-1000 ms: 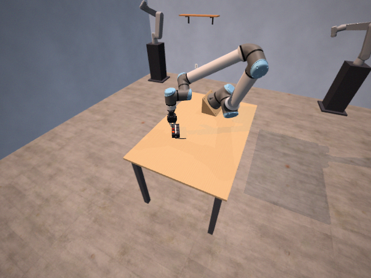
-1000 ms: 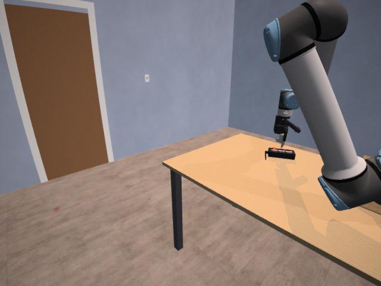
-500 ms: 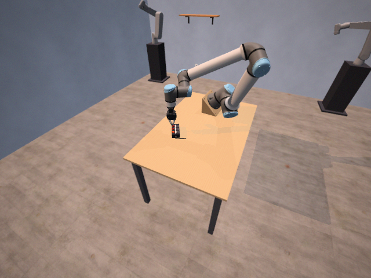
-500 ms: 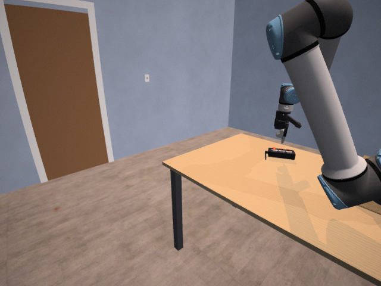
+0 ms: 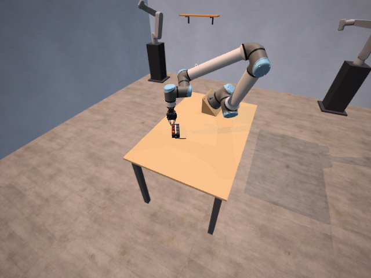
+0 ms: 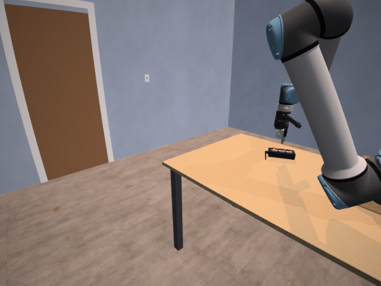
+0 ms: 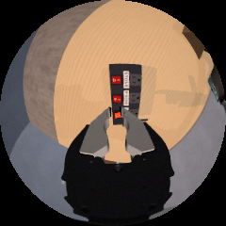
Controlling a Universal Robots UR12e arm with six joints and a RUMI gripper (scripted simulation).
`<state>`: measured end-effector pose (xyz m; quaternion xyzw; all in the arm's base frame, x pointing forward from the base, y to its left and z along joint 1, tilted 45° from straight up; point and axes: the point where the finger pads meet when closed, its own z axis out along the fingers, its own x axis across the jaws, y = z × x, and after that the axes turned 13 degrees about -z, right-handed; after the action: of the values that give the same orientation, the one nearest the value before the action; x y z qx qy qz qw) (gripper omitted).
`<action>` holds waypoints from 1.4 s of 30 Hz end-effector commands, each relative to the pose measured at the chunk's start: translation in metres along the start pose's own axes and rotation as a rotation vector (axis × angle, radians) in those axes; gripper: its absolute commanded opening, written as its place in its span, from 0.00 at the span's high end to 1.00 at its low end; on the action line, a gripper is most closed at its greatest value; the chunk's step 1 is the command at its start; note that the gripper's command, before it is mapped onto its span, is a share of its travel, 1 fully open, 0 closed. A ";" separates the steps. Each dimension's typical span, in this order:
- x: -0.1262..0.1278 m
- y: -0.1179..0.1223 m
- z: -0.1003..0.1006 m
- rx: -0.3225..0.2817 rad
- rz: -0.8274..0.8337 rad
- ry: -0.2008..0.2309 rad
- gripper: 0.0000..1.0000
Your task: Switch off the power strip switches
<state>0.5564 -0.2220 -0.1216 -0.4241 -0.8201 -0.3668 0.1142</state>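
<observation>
A black power strip [image 5: 175, 131] [image 6: 281, 152] [image 7: 124, 89] lies right way up on the wooden table [image 5: 195, 161] [image 6: 230, 172] [image 7: 85, 71], near its left edge in the top view. Three red switches show on it in the wrist view, the far one [image 7: 114, 80], the middle one [image 7: 115, 99] and the near one [image 7: 118, 114]. White labels sit beside them, too small to read. My gripper [image 5: 171, 122] [image 6: 281, 140] [image 7: 115, 107] points straight down a little above the strip's near end. Its fingers stand slightly apart with nothing between them, and the near switch shows in the gap.
The arm's base sits on a wooden wedge [image 5: 208, 108] at the table's far side. Black pedestals [image 5: 156, 61] [image 5: 344, 86] with other arms stand on the floor behind. A brown door [image 6: 58, 89] is in the far wall. The table's edge is close on the strip's left.
</observation>
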 end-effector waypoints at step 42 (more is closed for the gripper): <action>-0.001 0.000 -0.102 0.001 -0.001 0.001 0.00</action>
<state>0.5440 -0.2940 -0.0498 -0.4242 -0.8203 -0.3664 0.1135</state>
